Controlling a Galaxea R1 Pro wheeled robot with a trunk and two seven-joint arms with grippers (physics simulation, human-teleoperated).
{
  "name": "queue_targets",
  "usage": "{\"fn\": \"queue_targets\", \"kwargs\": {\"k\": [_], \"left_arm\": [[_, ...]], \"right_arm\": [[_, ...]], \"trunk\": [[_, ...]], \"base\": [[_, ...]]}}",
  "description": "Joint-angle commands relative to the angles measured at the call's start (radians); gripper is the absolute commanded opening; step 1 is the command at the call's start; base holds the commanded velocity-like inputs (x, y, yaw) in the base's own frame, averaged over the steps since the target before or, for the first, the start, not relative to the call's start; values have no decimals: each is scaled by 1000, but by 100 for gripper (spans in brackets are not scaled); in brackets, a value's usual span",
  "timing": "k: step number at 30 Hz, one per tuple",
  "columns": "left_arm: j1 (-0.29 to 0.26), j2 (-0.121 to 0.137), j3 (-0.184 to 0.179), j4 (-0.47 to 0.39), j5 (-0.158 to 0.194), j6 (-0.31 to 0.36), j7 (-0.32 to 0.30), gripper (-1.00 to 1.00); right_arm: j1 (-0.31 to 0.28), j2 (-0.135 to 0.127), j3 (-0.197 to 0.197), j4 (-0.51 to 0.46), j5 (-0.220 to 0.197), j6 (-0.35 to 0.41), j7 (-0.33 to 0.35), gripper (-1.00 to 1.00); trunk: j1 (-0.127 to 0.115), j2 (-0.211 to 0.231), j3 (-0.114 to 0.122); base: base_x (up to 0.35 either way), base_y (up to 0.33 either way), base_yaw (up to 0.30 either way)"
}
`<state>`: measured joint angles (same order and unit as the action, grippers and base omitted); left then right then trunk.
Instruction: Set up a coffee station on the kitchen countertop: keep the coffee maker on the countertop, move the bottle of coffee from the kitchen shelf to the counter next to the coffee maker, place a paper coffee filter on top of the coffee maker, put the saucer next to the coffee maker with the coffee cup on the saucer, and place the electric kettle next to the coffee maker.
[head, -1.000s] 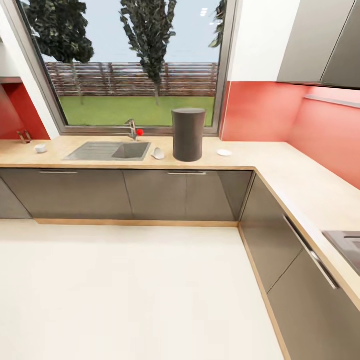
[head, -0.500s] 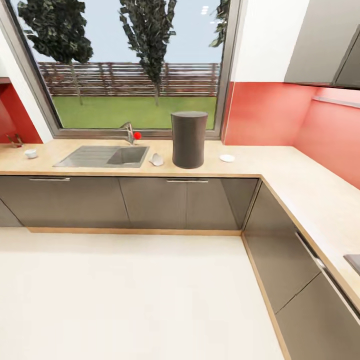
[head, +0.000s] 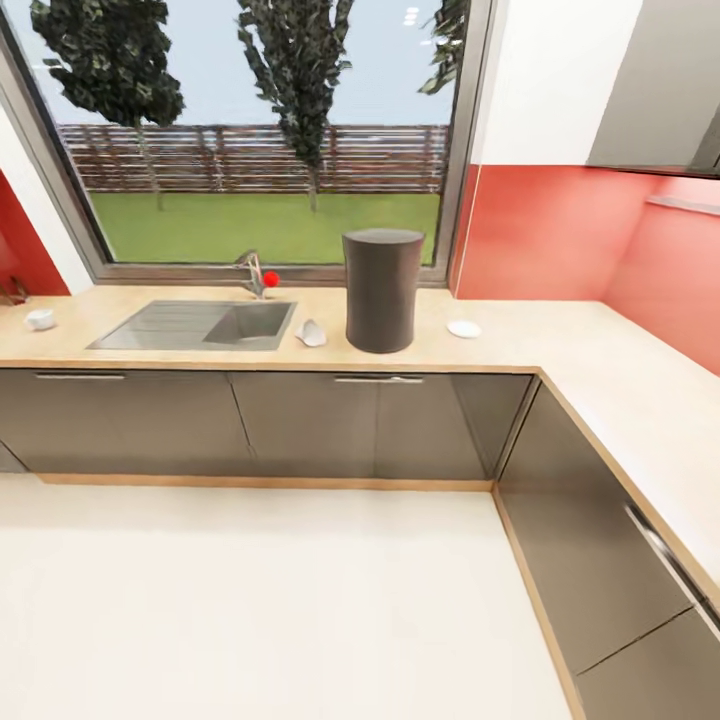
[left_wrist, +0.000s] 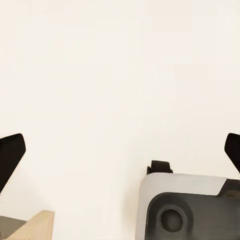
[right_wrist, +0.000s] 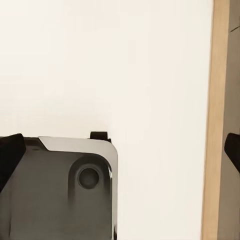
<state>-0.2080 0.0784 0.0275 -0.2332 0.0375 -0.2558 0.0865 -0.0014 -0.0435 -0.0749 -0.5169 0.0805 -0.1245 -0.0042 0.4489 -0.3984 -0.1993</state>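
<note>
The robot stands on the open floor, facing the kitchen countertop (head: 560, 350), which runs under the window and turns a corner down the right side.

Layout on the worktop, left to right:
1. The coffee cup (head: 40, 319) sits at the far left, well apart from the rest. It is small and likely light and brittle; a grip across the rim or body suits it better than the tiny handle.
2. The sink (head: 195, 325) and its tap (head: 252, 272) lie between the cup and the centre.
3. The paper coffee filter (head: 311, 333) lies just beside the coffee maker (head: 381, 290). It is thin and soft and will crush; pinch an upturned edge lightly.
4. The coffee maker stands upright; it is bulky, probably heavy, and stays put.
5. The saucer (head: 463, 328) lies flat to its right. It is low and probably slippery; take it by the rim.

Both wrist views look down at pale floor. The left gripper (left_wrist: 120, 152) and the right gripper (right_wrist: 120, 152) each have their fingers spread wide, holding nothing.

The counter front edge and the inside corner limit the approach; the floor offers ample room.
</note>
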Motion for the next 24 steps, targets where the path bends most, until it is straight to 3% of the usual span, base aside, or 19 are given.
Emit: {"fn": "queue_targets", "kwargs": {"k": [1, 13, 24], "left_arm": [[-1, 0, 2, 1, 4, -3, -1, 100], [-1, 0, 2, 0, 4, -3, -1, 100], [-1, 0, 2, 0, 4, -3, -1, 100]], "right_arm": [[0, 1, -3, -1, 8, -2, 0, 100], [0, 1, -2, -2, 8, -2, 1, 100], [0, -1, -2, -1, 8, -3, 0, 100]], "trunk": [[1, -2, -2], [1, -2, 1], [1, -2, 4]], "base": [[337, 84, 0], [310, 102, -51], [54, 34, -51]]}}
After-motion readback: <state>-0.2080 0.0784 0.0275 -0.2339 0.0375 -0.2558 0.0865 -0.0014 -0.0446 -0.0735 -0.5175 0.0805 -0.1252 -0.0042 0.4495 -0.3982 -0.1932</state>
